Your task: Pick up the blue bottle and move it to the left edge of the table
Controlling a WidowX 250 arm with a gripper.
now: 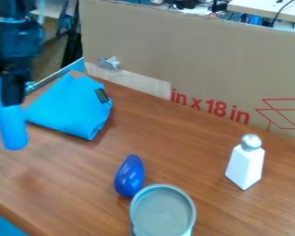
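Evidently, a blue cylinder (pixel 13 131) is held upright, with a slight tilt, at the left of the camera view. It is gripped near its upper part by the black gripper (pixel 6 98), whose fingers are closed around it; whether its lower end is supported by the counter (pixel 70 175) cannot be told. Just beside it, to the right, a bundled blue cloth (pixel 67 108) is seen lying on the wood-grained surface, with a small dark patch (pixel 102 96) at its right edge. Farther toward the near side, a glossy blue egg-shaped object (pixel 129 176) is placed close to a round grey container (pixel 163 211), which is cut off by the bottom edge of the view. Well apart, at the right, a white shaker (pixel 245 167) topped with a silver cap (pixel 251 141) is stood upright. The far side is bordered by a cardboard panel (pixel 193 60), marked with red print and lined low down by a pale strip (pixel 128 80) of tape.
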